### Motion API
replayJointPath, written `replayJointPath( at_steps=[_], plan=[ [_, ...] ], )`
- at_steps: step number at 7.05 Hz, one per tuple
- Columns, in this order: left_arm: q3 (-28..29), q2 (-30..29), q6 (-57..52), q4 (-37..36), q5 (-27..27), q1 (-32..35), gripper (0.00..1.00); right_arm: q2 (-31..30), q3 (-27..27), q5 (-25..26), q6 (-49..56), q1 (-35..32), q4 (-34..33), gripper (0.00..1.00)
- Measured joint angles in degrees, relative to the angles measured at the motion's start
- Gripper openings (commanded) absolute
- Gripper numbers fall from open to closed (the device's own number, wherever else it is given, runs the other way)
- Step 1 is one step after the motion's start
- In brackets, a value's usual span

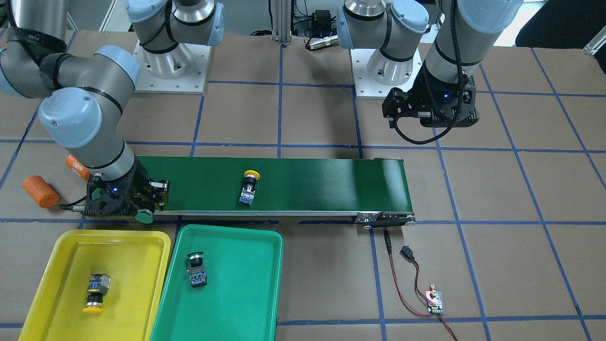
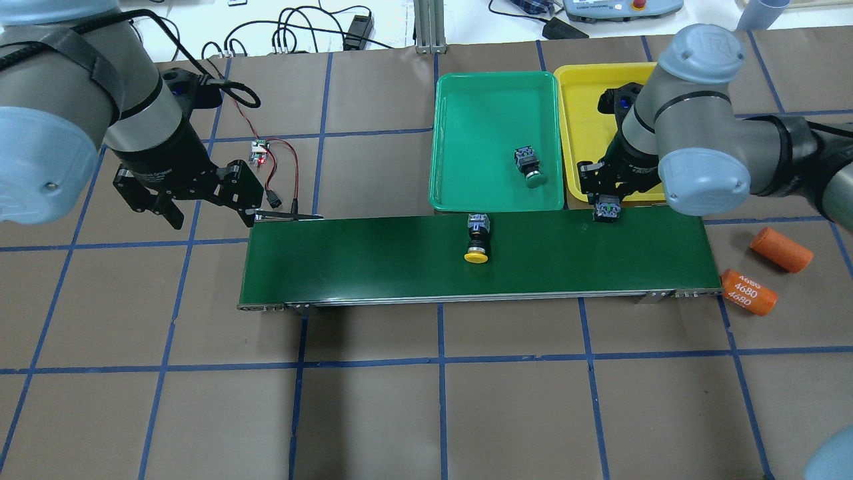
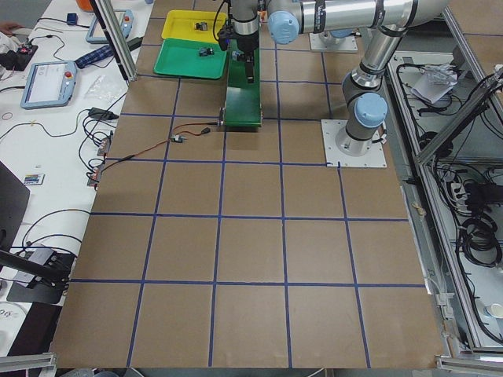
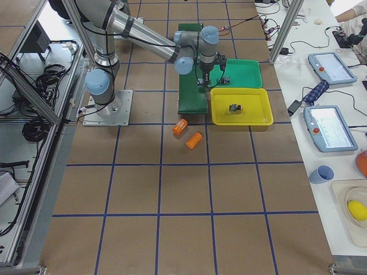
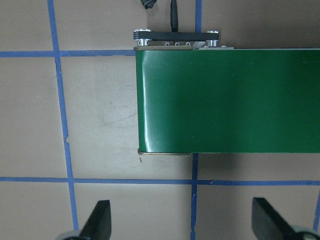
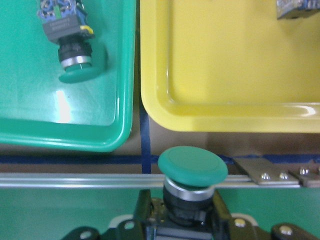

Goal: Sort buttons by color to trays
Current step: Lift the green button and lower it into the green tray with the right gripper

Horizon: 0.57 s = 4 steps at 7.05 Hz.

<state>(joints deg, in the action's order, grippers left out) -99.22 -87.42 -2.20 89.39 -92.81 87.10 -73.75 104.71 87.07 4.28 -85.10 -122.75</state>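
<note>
A: Conveyor belt (image 2: 373,260), free run?
B: One yellow button (image 2: 477,243) lies on it at mid-length. Bare on either side.
A: Trays?
B: Green tray (image 2: 480,133): one green button (image 2: 530,167) near its belt-side corner, rest of the floor open. Right gripper (image 2: 607,209), clamped on a second green-capped button (image 6: 192,167), stands at the belt's edge before the seam with the yellow tray (image 2: 580,100).
A: Off the belt?
B: Orange cylinders (image 2: 781,249) lie past the right-arm end. Circuit board (image 2: 258,152) and wires (image 2: 283,160) crowd the other, close to the left gripper (image 5: 182,220), fingers spread.
</note>
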Motion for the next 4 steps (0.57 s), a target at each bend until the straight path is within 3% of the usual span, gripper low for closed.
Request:
replayJointPath(
  at_steps=[3, 4],
  plan=[
    [0.0, 0.1, -0.1, 0.0, 0.0, 0.0, 1.0, 13.1, -14.4, 0.4, -12.1, -9.2, -0.6, 0.32],
    [0.0, 0.3, -0.1, -0.1, 0.0, 0.0, 1.0, 16.1, -17.6, 0.2, -15.0, -11.7, -0.7, 0.63]
  ],
)
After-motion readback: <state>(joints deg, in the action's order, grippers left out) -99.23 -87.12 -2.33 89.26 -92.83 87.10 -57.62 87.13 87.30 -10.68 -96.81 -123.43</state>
